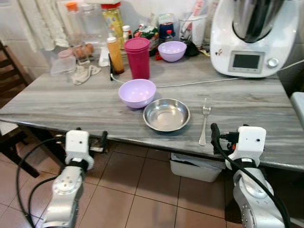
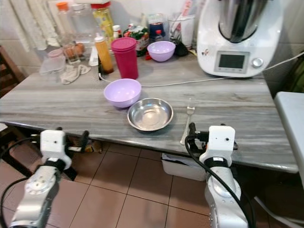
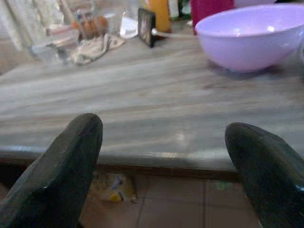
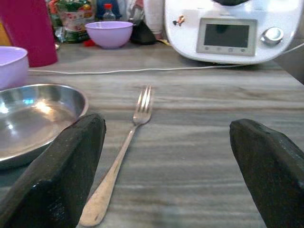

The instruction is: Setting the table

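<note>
Here, a grey streaked stone table [image 1: 57,102] is partly set.

A shallow steel bowl [image 1: 166,114] sits near the front edge, a glossy lilac bowl [image 1: 137,92] touching its rim and a slim metal fork [image 1: 204,124] just beside it. The left gripper [image 3: 161,156] and right gripper [image 4: 166,161] hover at the edge, fingers spread, holding nothing.

Grey table [image 1: 61,102] with pale wavy streaks running along its length. Near its front edge: shiny silver steel bowl [image 1: 166,114], with a lilac bowl [image 1: 137,92] touching it and a silver fork [image 1: 204,124] beside it. Behind the lilac bowl: magenta tumbler [image 1: 137,57], orange bottle [image 1: 115,55], a second lilac bowl [image 1: 172,51]. White appliance [image 1: 254,38] with grey screen. Terracotta floor tiles [image 1: 142,199] below.
</note>
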Available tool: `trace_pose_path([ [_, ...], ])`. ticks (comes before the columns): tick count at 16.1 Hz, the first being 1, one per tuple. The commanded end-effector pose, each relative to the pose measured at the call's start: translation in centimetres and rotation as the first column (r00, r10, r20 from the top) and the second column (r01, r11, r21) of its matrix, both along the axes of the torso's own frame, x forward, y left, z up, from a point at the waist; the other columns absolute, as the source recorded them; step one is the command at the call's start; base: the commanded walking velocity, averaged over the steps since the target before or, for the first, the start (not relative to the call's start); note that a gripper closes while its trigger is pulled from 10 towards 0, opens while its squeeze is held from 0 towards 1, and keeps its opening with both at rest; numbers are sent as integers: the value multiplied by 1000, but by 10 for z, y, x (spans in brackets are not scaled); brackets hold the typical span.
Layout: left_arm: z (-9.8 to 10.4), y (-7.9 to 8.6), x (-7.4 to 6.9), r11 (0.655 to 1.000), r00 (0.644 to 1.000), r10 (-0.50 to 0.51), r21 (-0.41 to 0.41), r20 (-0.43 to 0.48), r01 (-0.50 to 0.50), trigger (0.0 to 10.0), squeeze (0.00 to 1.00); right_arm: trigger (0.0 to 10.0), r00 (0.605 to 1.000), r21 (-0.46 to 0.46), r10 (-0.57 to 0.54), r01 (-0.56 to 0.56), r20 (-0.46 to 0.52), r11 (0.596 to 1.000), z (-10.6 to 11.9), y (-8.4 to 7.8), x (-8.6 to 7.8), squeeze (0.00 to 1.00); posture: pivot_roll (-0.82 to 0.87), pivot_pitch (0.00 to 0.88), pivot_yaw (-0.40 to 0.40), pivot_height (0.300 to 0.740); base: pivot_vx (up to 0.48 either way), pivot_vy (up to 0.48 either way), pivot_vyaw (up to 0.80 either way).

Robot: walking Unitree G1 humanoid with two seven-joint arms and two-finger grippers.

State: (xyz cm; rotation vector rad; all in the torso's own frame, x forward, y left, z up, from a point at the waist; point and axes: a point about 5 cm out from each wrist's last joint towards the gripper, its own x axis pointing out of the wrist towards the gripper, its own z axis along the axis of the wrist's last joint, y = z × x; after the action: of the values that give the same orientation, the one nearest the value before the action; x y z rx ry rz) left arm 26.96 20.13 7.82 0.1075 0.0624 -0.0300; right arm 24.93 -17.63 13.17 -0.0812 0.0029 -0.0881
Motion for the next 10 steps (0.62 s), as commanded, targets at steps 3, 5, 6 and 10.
trace_pose_path([
  [3,4,-2,-1,1000,1000,2,8,11,-2,10000,0,10000,1000,-3,1,0,27,1000,5,0,-3,0,-264,0,94,740,0,0,0],
  [5,4,-9,3,1000,1000,-12,-12,8,12,10000,0,10000,1000,5,-13,13,18,1000,4,-2,0,0,-260,0,95,740,0,0,-328],
  [6,8,-12,7,999,1000,-17,-37,17,18,10000,0,10000,1000,19,-19,19,14,1000,4,-2,2,0,-263,0,93,740,0,0,-769],
  [10,8,-17,12,998,1000,-17,-56,8,17,10000,0,10000,1000,14,1,-1,18,1000,8,2,6,0,-271,0,80,740,0,0,-764],
])
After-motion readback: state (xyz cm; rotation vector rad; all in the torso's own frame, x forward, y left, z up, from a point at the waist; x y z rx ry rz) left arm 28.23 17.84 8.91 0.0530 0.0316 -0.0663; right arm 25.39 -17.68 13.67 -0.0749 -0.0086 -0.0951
